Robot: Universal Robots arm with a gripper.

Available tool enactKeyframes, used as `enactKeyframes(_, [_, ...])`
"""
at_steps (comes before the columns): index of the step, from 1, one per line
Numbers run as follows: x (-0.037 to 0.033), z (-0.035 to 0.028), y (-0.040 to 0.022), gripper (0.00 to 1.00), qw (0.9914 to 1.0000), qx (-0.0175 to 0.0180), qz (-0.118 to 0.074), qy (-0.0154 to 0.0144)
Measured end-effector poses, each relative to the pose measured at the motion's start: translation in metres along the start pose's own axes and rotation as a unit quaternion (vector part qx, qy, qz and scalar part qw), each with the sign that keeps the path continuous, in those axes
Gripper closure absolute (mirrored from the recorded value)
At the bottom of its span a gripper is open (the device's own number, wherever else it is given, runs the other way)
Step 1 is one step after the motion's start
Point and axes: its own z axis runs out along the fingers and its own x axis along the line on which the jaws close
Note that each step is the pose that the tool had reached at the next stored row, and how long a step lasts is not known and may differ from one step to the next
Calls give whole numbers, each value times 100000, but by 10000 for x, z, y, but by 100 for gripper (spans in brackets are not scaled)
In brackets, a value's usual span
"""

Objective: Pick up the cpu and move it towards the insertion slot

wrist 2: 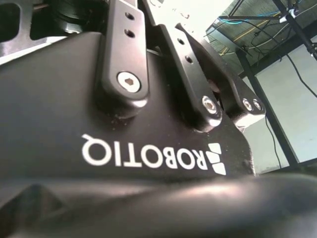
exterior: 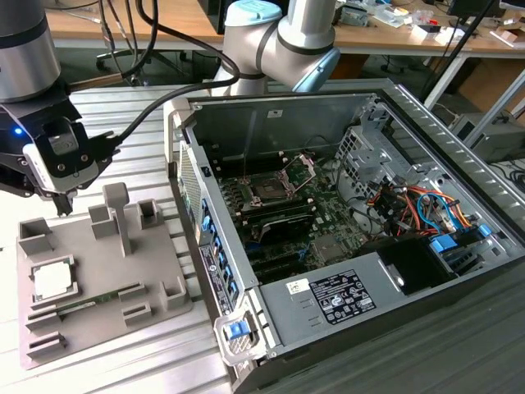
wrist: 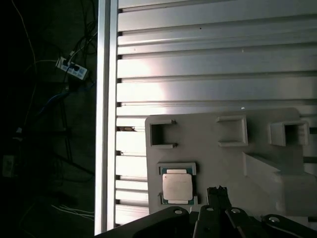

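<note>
Gripper (exterior: 61, 203) hangs above the far edge of the grey tray (exterior: 98, 275), fingers pressed together on nothing. The cpu (exterior: 51, 281) lies flat in its framed pocket on the tray, untouched. In the first wrist view the gripper (wrist: 217, 194) tip sits just beside the cpu (wrist: 177, 187). The insertion slot (exterior: 267, 190) is well apart, inside the open computer case (exterior: 328, 107), its retention bracket raised.

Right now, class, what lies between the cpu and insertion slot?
Exterior view: raised tray blocks and the case wall separate the cpu from the insertion slot.
</note>
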Motion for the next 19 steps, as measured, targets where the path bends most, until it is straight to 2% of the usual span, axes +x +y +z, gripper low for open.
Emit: enactKeyframes(19, [0, 54, -2, 89, 100000, 2, 0, 2])
